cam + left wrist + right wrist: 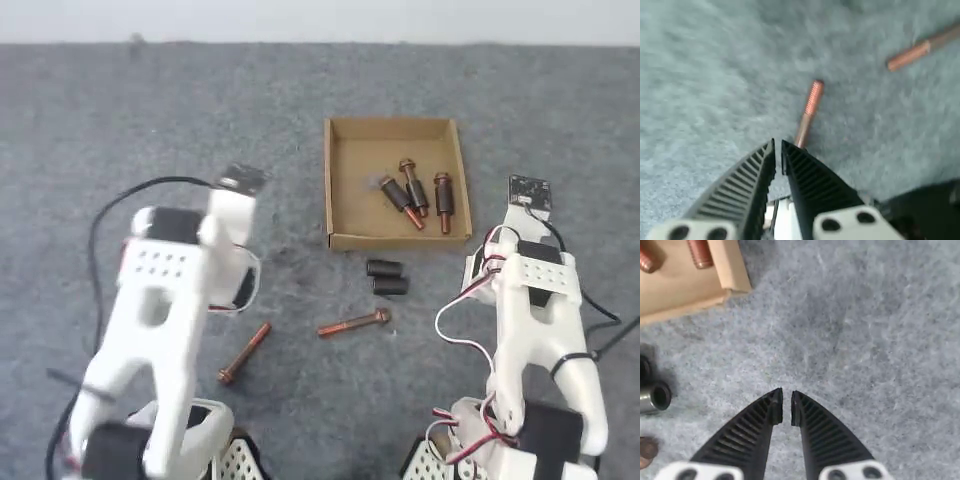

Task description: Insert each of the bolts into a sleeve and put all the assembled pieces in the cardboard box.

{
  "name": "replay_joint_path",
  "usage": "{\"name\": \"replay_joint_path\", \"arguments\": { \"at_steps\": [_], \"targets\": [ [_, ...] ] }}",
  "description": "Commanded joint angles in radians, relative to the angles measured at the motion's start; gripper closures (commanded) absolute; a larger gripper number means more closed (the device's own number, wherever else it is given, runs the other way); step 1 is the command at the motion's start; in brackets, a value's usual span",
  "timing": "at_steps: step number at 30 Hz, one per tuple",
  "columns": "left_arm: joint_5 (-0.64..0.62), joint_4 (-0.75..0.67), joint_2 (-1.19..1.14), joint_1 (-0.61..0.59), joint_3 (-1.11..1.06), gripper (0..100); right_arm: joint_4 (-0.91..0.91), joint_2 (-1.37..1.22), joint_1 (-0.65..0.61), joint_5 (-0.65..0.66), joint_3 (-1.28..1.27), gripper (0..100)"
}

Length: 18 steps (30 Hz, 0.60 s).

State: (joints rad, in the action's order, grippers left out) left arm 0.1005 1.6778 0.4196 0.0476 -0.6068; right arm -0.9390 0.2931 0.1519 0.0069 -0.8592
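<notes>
Seen in the high view, the cardboard box [329, 180] sits right of centre in the upper half of the frame, with three assembled pieces [413, 190] lying inside it toward its right wall. Just below the box, two black sleeves [384, 269] are laid side by side on the grey carpet [200, 100], both unfilled. The centre bolt [353, 323] is found just beneath them, and the left bolt [245, 352] lies lower left of it, beside the left arm [165, 330]. The right arm [535, 320] is stationed at lower right. In the left wrist view, the left gripper [778, 145] is shown with its jaws all but closed, only a slit between them and nothing held. Its tips are poised over the near end of the left bolt [808, 112], and the centre bolt [920, 48] lies farther off. In the right wrist view, the right gripper [786, 399] is likewise nearly closed and empty, held over bare carpet, with a corner of the cardboard box [727, 270] and the sleeves [655, 396] off to one side. The job is judged three-fifths done: two bolts are left to be sleeved and boxed.
</notes>
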Motion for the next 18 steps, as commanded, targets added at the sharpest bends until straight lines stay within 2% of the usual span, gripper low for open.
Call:
{"name": "replay_joint_path", "arguments": {
  "at_steps": [1, 8, 14, 18],
  "targets": [
    [0.107, -0.044, -0.075, 0.040, 0.021, 98, 0.018, 0.053, 0.007, 0.037, 0.003, 99.1],
    [0.238, -0.215, 0.114, 0.092, -0.206, 96, 0.028, 0.053, 0.004, 0.041, 0.000, 99.1],
    [0.267, -0.313, 0.215, 0.084, -0.328, 81, 0.030, 0.053, 0.004, 0.041, 0.000, 99.1],
    [0.288, -0.394, 0.153, 0.091, -0.400, 79, 0.030, 0.053, 0.005, 0.043, 0.000, 99.1]
  ]
}}
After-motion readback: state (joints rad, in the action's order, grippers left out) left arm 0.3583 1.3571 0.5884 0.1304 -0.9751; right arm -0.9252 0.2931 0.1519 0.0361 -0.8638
